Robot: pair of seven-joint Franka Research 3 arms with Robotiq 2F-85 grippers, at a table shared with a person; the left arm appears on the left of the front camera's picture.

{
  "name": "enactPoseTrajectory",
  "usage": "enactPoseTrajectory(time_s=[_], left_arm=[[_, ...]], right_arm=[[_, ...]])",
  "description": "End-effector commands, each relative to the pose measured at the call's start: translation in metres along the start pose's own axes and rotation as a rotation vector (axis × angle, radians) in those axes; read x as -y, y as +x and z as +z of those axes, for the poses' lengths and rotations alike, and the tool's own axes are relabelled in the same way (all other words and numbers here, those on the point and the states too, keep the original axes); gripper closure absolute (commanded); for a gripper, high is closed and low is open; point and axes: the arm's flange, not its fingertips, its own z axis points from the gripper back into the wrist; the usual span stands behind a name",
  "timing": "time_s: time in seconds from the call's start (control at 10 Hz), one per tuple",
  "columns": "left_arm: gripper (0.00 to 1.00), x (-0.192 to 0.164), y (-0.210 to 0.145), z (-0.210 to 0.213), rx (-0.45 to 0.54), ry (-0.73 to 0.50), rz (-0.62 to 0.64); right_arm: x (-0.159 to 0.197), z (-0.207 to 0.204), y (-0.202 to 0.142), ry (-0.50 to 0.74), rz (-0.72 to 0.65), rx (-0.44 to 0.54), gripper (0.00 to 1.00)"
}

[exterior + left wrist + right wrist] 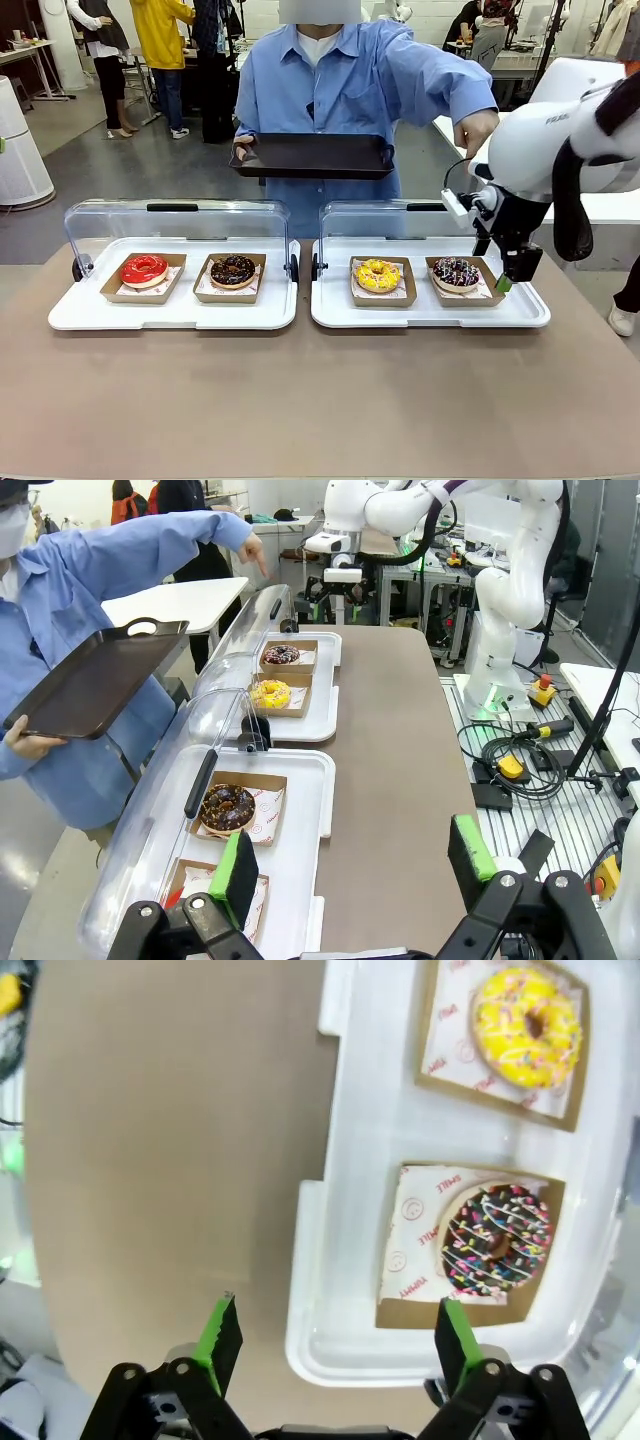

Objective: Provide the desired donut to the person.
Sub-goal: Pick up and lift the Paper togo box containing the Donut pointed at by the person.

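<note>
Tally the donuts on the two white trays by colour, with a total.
red donut: 1
yellow donut: 1
dark brown donut: 1
dark brown donut with coloured sprinkles: 1
Total: 4

Brown table, two trays in a row.
The table carries a left white tray and a right white tray, side by side near its far edge, each with a clear lid raised behind.
</note>
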Motion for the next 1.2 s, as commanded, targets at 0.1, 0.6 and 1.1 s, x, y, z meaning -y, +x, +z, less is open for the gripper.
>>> enactPoseTrajectory(time_s=[0.1, 0.6, 1.1], left_arm=[[0.00, 0.001, 0.001, 0.001, 0.005, -0.003, -0.003], [0.00, 0.001, 0.001, 0.001, 0.005, -0.003, -0.003], [0.00, 0.001, 0.001, 0.001, 0.005, -0.003, -0.003]], right_arm=[[0.017, -0.022, -0.002, 0.033, -0.060, -0.075, 0.00], [0.010, -0.021, -0.002, 0.023, -0.026, -0.040, 0.00], [0.010, -0.033, -0.010, 0.037, -0.060, 0.001, 0.00]])
